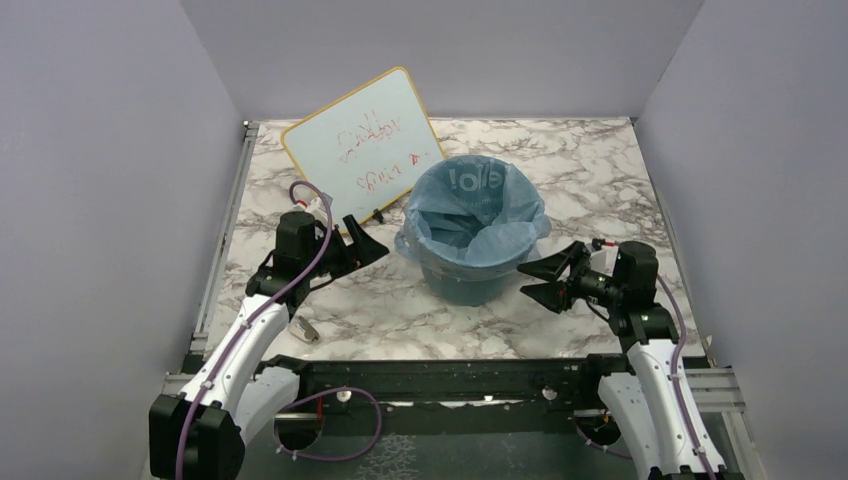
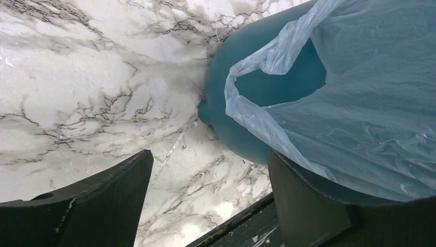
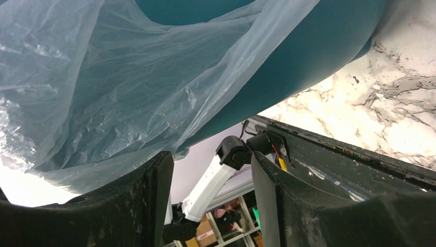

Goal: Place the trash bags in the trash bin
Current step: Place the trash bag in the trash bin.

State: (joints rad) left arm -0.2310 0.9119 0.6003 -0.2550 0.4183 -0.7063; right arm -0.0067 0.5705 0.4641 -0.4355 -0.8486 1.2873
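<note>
Top external — trash bags (image 1: 470, 228) just beside right tool (image 1: 524, 279)

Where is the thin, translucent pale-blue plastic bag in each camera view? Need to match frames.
Top external: the translucent pale-blue plastic bag is at centre, lining the round teal plastic bin and folded over its rim.
Left wrist: the bag fills the right half, draped down the bin's outside.
Right wrist: the bag fills the upper left, hanging over the bin wall.
Shared landmark: the teal bin, upper centre in left wrist, upper right in right wrist.
</note>
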